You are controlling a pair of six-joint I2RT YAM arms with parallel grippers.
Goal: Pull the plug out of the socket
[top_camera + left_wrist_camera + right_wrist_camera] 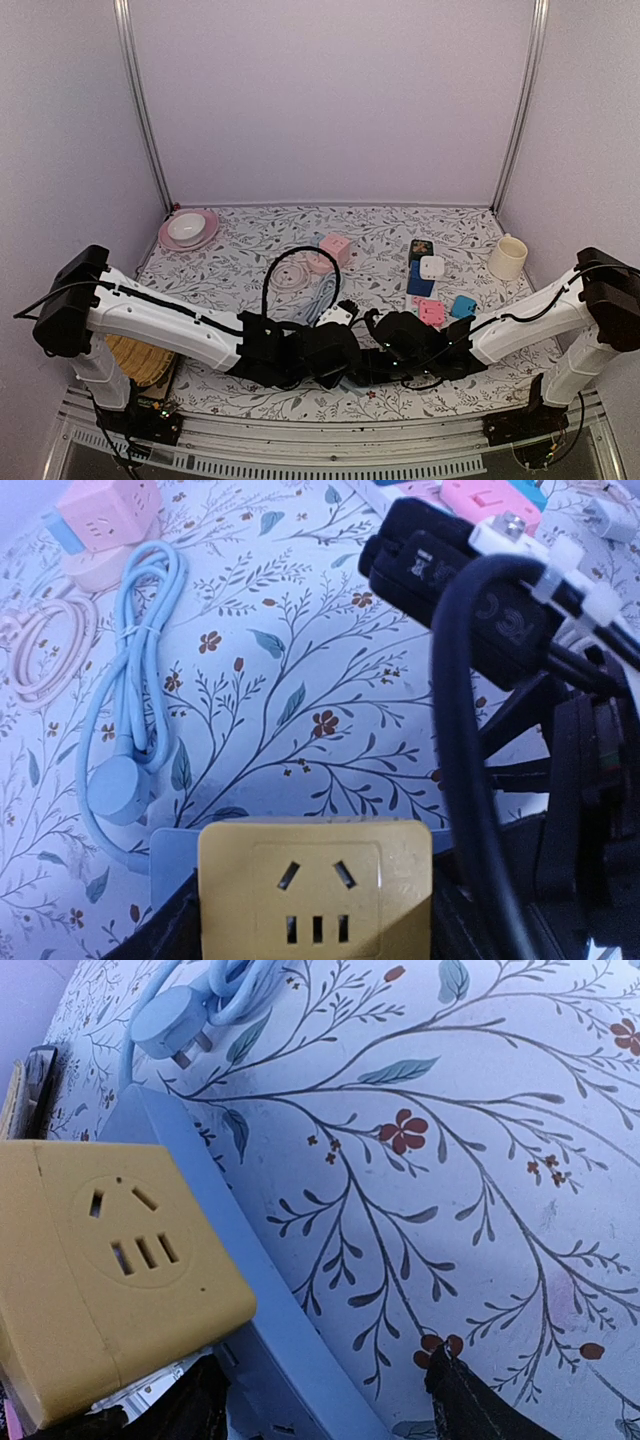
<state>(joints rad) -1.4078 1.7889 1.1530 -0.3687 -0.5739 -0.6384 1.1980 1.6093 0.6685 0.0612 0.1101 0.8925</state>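
We find the left gripper point(315, 925) clamped on the yellow socket cube point(315, 875), cannot tell if the right gripper point(325, 1395) holds the blue block point(290, 1350), and advise pulling straight.

Lab test booth: plain walls point(330, 100), metal posts point(140, 100)

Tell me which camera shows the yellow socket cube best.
Left wrist: the yellow socket cube faces the lens squarely, its slots clear and only its lower edge cropped. The right wrist view shows the cube tilted and cut off at the left edge. The top external view does not show it.
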